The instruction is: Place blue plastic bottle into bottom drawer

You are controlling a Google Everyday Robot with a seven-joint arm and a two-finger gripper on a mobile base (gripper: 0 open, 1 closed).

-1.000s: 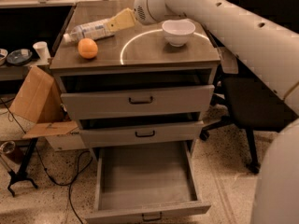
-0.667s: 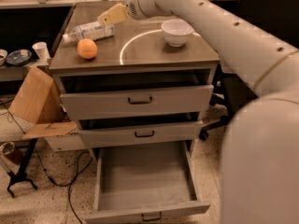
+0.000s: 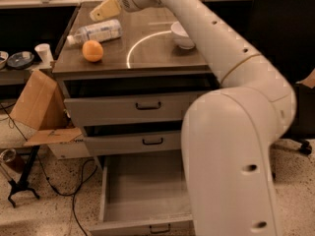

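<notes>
The blue plastic bottle (image 3: 96, 32) lies on its side on the cabinet top, near the back left, cap pointing left. My gripper (image 3: 106, 10) hangs just above and behind the bottle, apart from it and holding nothing I can see. The bottom drawer (image 3: 142, 193) is pulled out wide at floor level, and its grey inside is bare. My arm hides the drawer's right side.
An orange (image 3: 92, 50) sits just in front of the bottle. A white bowl (image 3: 182, 35) stands at the right of the cabinet top (image 3: 147, 53). The two upper drawers (image 3: 140, 107) are slightly open. A cardboard box (image 3: 39, 107) and cables lie at the left. A dark chair (image 3: 288, 38) is at the right.
My gripper has moved left along the back of the cabinet top and now hangs over the bottle's right end. The bottle, orange and bowl have not moved on the cabinet.
</notes>
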